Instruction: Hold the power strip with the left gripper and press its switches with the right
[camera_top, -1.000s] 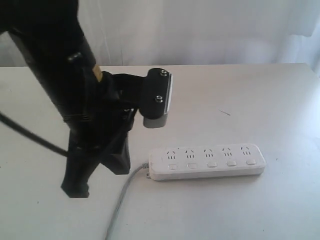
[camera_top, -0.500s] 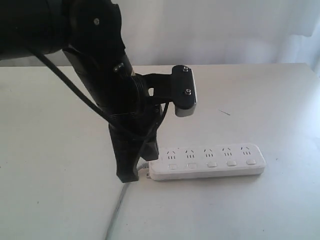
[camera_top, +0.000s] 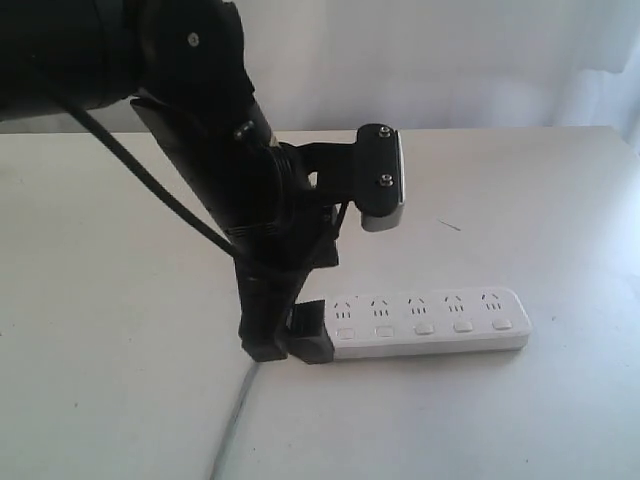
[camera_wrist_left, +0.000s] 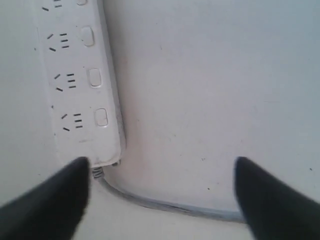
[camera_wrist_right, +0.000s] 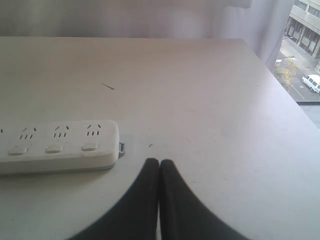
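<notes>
On the bench (camera_top: 540, 200) the power strip (camera_top: 440, 322) lies flat, switches (camera_top: 425, 328) up, so the buttons face a press from above. At its cord end stands the left gripper (camera_top: 290, 346), fingers (camera_wrist_left: 55, 205) spread wide and holding nothing. The strip's end corner is just beside one finger, the grey cord (camera_wrist_left: 150, 202) crosses the gap, and the other finger is well clear over bare bench. Judged: set to straddle that end and clamp it, buttons left free. On the right gripper (camera_wrist_right: 159, 164) the fingers are pressed together and empty, one blunt tip for poking; the strip's far end lies off to one side, near, not touching. Exterior view hides the left gap behind the arm and omits the right arm; the wrist views supply both.
</notes>
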